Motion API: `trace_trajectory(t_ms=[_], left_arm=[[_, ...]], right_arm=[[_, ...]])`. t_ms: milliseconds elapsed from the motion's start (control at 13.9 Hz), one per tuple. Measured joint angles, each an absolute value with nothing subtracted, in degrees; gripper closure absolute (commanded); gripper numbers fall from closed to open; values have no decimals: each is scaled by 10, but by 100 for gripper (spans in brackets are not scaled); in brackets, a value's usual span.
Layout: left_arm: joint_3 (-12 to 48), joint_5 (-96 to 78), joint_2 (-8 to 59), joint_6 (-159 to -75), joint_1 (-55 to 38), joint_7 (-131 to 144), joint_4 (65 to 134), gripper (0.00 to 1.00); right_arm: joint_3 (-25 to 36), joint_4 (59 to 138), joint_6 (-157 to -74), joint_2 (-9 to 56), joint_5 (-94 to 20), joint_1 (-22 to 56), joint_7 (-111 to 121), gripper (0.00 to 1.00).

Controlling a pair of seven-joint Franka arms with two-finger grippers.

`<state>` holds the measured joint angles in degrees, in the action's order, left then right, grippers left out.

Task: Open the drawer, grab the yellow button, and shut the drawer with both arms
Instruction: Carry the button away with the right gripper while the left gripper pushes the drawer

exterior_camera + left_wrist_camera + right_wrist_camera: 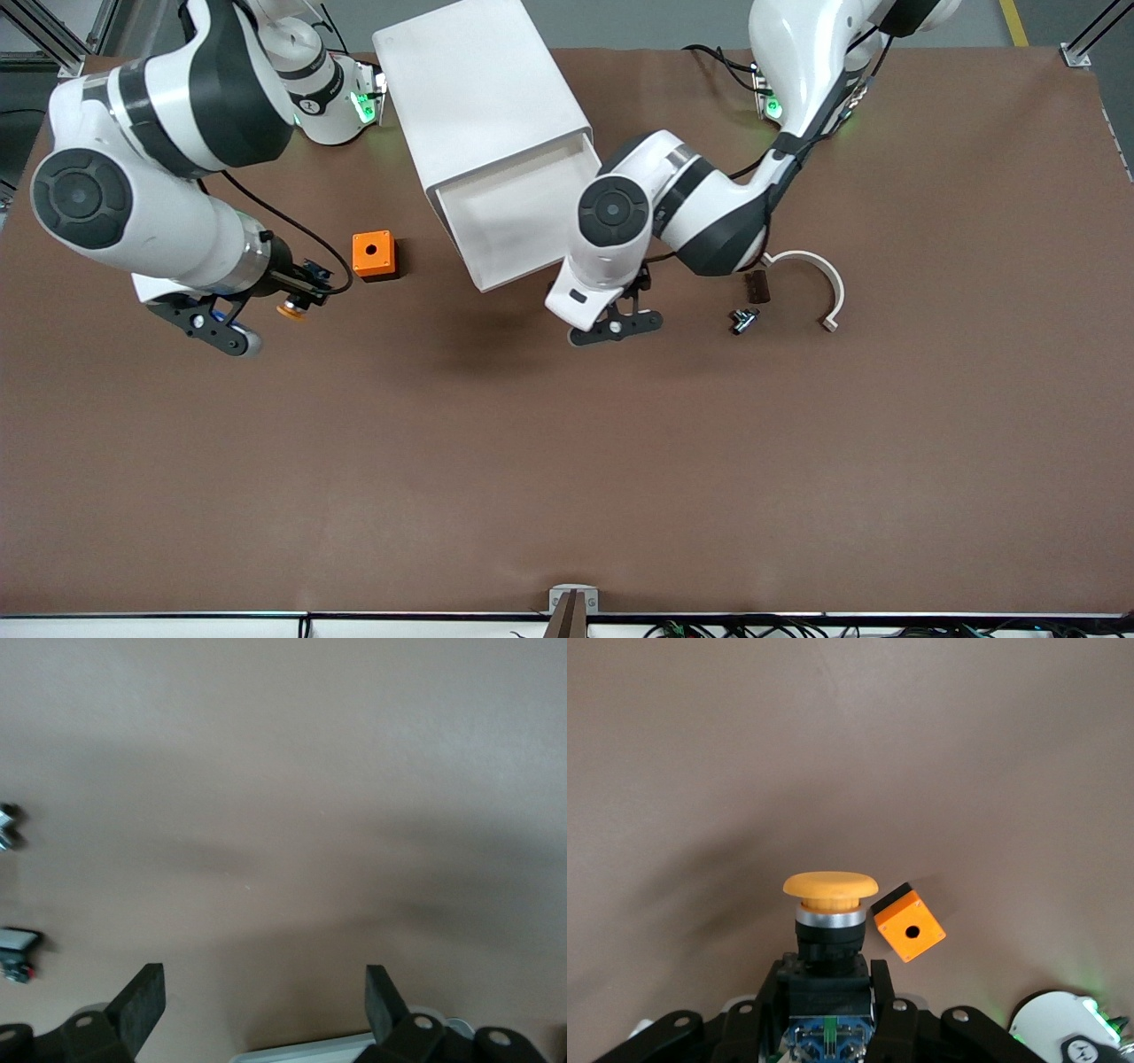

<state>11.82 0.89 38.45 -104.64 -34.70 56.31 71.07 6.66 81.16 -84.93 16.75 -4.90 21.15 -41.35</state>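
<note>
Gripping the button [827,930] by its black body, cap outward along the finger line, the right gripper [297,301] holds it above bare table beside the orange cube [374,254], while the left gripper [617,321], fingers spread and empty, moves near the open drawer [523,217], presumably to push it shut.

The drawer [523,213], a wide shallow white tray with a plain front, is standing pulled out of its white box cabinet [483,97] toward the front camera, its inside showing bare and white. The button [826,926], with its round orange-yellow cap facing away from the wrist, a silver collar, a black body and a blue-green rear block, is sitting pinched by the body in the closed right claw [828,992]. It is hanging above the bench [567,461] toward the right arm's end, clear of the drawer.
</note>
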Motion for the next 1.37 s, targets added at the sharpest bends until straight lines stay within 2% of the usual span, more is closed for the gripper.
trace_trajectory(t_ms=[433, 866, 1371], left_arm=[[119, -15, 392, -1058, -389, 629, 710, 1], [119, -71, 392, -1058, -413, 699, 712, 1], [118, -158, 393, -1056, -433, 702, 746, 1]], right_arm=[[66, 834, -861, 167, -29, 198, -362, 100], [67, 839, -879, 166, -29, 125, -233, 100], [67, 937, -1023, 167, -29, 86, -147, 100]])
